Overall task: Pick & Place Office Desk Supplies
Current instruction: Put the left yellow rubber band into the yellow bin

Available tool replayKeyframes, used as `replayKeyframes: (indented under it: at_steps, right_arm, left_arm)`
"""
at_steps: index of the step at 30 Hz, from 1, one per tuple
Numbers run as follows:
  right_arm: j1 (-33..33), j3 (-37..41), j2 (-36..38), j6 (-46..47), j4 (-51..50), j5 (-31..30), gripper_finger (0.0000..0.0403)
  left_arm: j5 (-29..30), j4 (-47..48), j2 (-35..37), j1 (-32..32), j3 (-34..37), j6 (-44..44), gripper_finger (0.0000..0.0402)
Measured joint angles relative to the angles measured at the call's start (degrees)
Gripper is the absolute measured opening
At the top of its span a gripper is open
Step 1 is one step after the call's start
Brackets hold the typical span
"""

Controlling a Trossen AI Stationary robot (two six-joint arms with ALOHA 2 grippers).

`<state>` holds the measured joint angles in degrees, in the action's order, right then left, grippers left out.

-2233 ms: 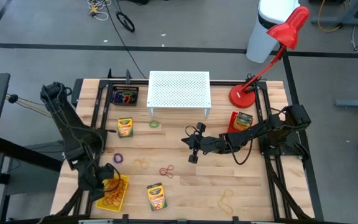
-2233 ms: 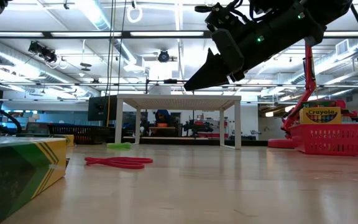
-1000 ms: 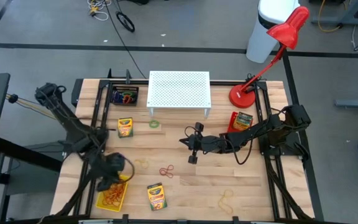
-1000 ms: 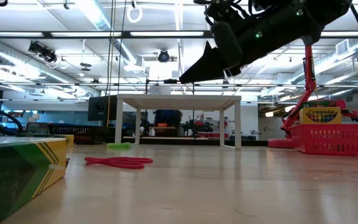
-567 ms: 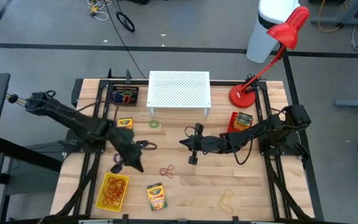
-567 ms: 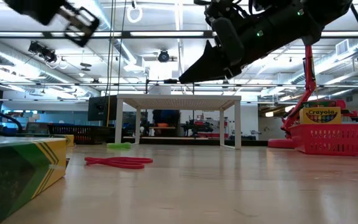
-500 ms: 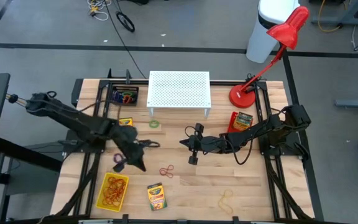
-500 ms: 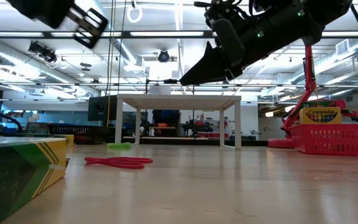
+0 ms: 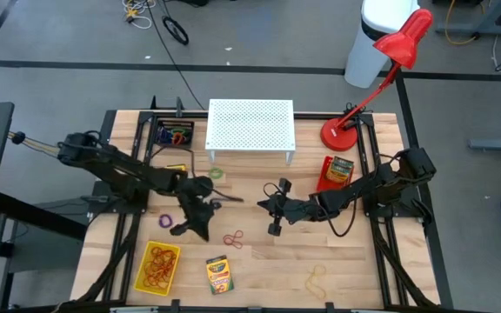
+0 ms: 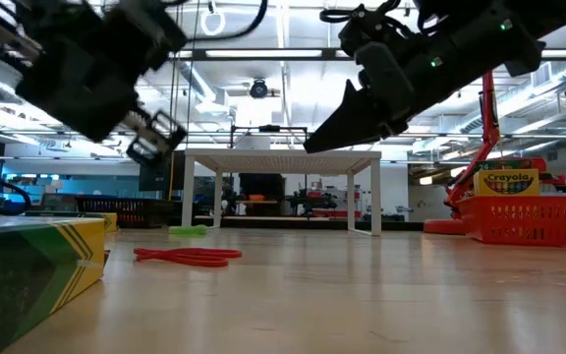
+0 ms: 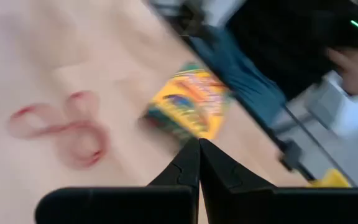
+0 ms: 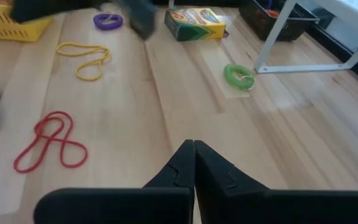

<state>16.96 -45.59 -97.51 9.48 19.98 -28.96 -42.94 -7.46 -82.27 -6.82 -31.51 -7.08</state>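
You are between picks: your left gripper [image 9: 200,215] hangs with its fingers pressed together and nothing between them, just above the wooden table [image 9: 355,261], and I judge the next move is to open it and drop onto one loose item. Take the red rubber band [image 9: 233,238] twisted into loops at mid-table as your landmark. Nearer you than it lie one yellow-and-green crayon box [image 9: 218,273], the yellow mesh tray [image 9: 158,266] holding tan bands, and one pale yellow band [image 9: 317,279] off to the right. Level with it, the left gripper hovers just to its left, with one purple elastic loop [image 9: 166,221] further left; the right gripper [image 9: 273,209], also closed and empty, waits to its right. Beyond it sit one green loop [image 9: 216,173], a second crayon box [image 12: 195,23] mostly hidden under the left arm, then a third box standing in the red basket [image 9: 337,171]. Farthest are the white perforated stand [image 9: 250,123], the black bin of coloured loops [image 9: 175,135] and the red desk lamp [image 9: 381,69]. A second yellow band, under the left gripper, is closest to your left fingers, so it calls for a low, flat pinch against the wood.
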Motion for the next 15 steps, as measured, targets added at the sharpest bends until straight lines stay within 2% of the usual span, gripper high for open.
replayKeyframes:
  at_steps: [2, 4, 6, 10, 12, 15]
  right_arm:
    - [0.0, 0.1, 0.0, 0.7, 0.0, -0.1, 0.0003]
    - [0.0, 0.1, 0.0, 0.8, 0.0, -0.1, 0.0004]
    - [0.0, 0.1, 0.0, 0.8, -0.1, -0.2, 0.0008]
    - [-0.1, 0.1, 0.0, 0.8, -0.1, -0.2, 0.0010]
    - [-0.1, 0.1, 0.0, 0.4, -0.1, -0.6, 0.0010]
    - [-0.1, 0.1, 0.0, -0.7, -0.1, -1.4, 0.0011]
  left_arm:
    - [3.6, -5.2, 1.8, 1.6, 3.6, 4.0, 0.0003]
    - [10.4, -9.6, 4.3, 2.3, 6.5, 7.4, 0.0003]
    - [17.3, -10.1, 6.9, 2.2, 8.6, 10.8, 0.0004]
    - [25.6, -10.1, 8.9, 0.3, 10.0, 18.7, 0.0017]
    - [27.6, -8.1, 8.8, -0.2, 9.3, 21.4, 0.0030]
    - [28.4, 1.1, 8.5, -1.9, 7.4, 24.8, 0.0058]
